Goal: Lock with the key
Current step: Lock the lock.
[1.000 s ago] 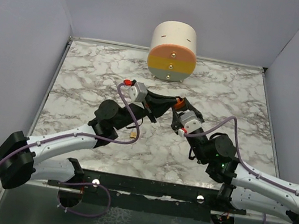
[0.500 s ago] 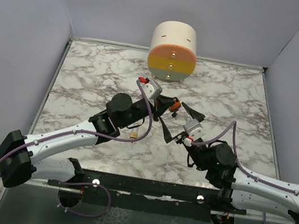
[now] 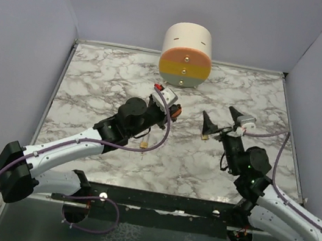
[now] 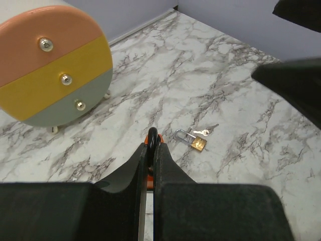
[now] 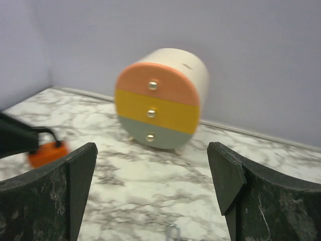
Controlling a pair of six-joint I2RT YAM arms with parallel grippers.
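My left gripper (image 3: 172, 111) is shut on the orange padlock (image 3: 175, 112) and holds it above the marble table. In the left wrist view the padlock's black shackle (image 4: 152, 135) pokes out between the closed fingers (image 4: 168, 165). The right wrist view shows the orange padlock (image 5: 46, 153) blurred at the far left. My right gripper (image 3: 222, 119) hangs open and empty to the padlock's right, apart from it; its fingers (image 5: 228, 175) stand wide. The black-headed key is hidden from every view.
A round drawer box (image 3: 186, 55) with pink, yellow and grey fronts stands at the back. One small brass padlock (image 4: 198, 144) with a tiny silver key (image 4: 202, 132) lies under the right gripper; another brass padlock (image 3: 144, 147) lies beneath the left arm. Walls enclose the table (image 3: 95, 72).
The right gripper has opened and pulled back to the right, away from the orange padlock. The left gripper, still shut on the padlock, has shifted slightly left.
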